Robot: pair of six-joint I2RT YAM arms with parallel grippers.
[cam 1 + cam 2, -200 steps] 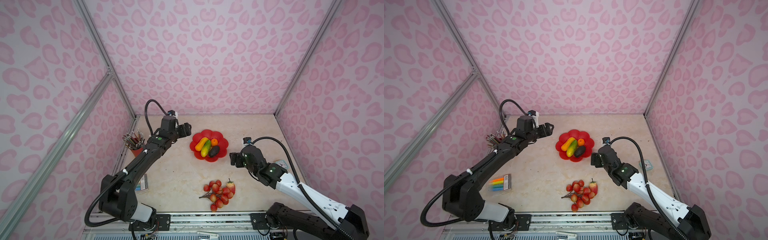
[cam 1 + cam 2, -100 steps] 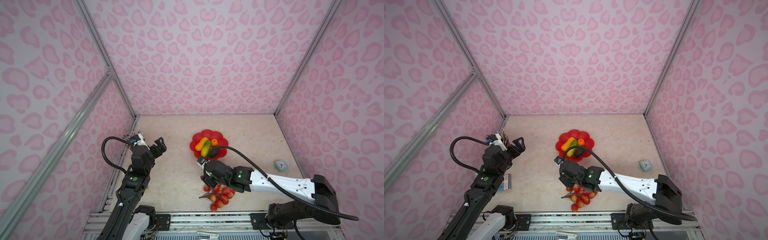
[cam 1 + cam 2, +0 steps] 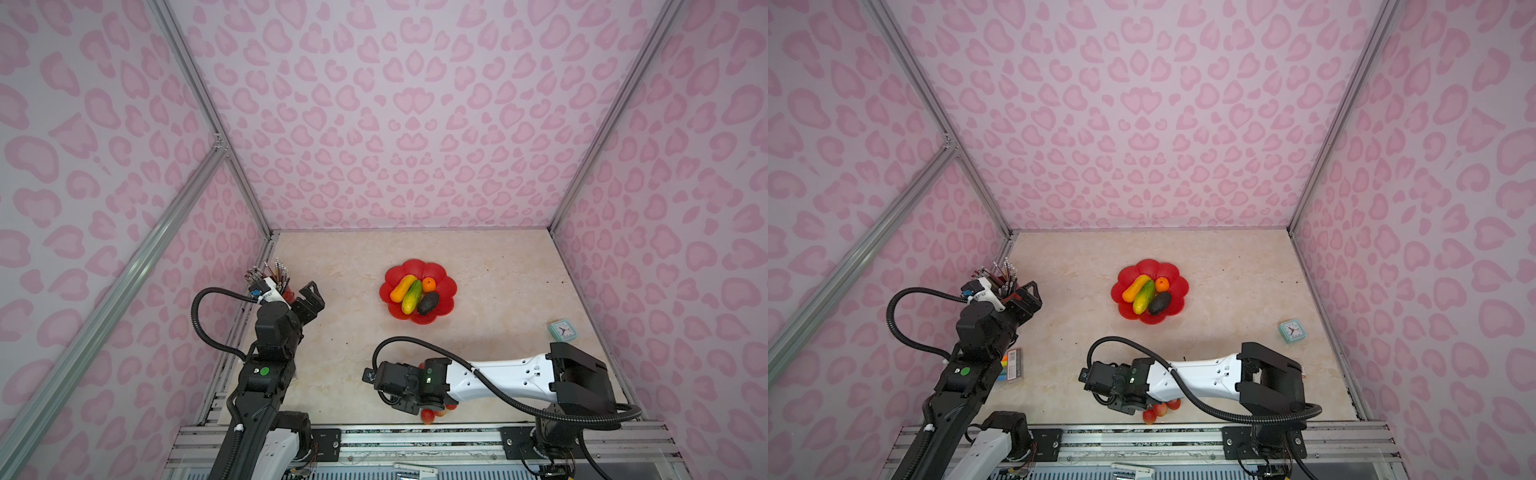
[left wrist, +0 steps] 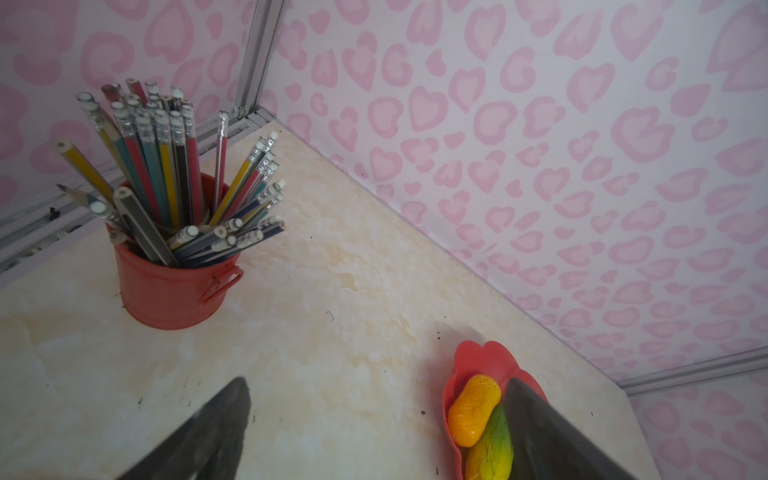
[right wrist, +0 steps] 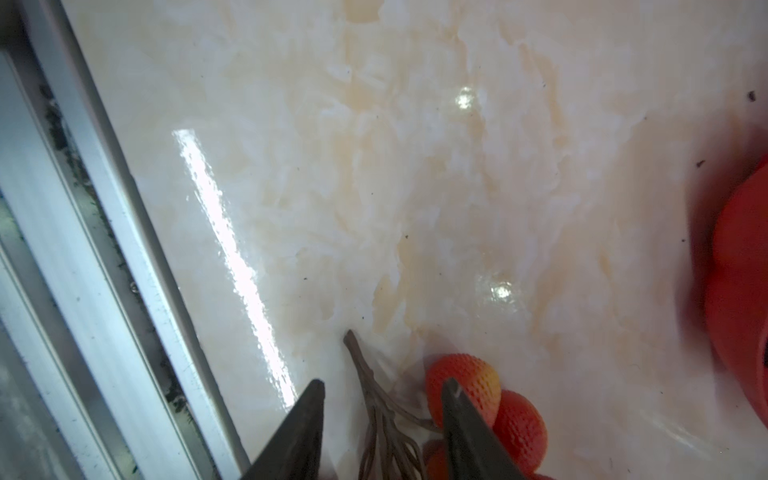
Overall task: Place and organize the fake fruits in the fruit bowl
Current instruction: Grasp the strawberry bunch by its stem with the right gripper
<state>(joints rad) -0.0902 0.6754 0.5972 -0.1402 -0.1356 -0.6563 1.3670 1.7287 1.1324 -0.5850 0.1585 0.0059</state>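
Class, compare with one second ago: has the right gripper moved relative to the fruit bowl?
Yes. From beside the fruit bowl, the right gripper has gone toward the bottom of both top views, straddling the stems of the berry cluster.

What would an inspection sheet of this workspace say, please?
Surface: marbled tabletop, a few dark specks.
Job's things: fruit bowl holds gourd, green-yellow fruit, orange, avocado; berry cluster on the table.
Clutter: pencil cup, highlighter pack, small clock.
Grippers: left gripper open, empty; right gripper open astride the cluster's stems.
Cables: a black hose loops on each arm.
Surroundings: pink heart-print walls.
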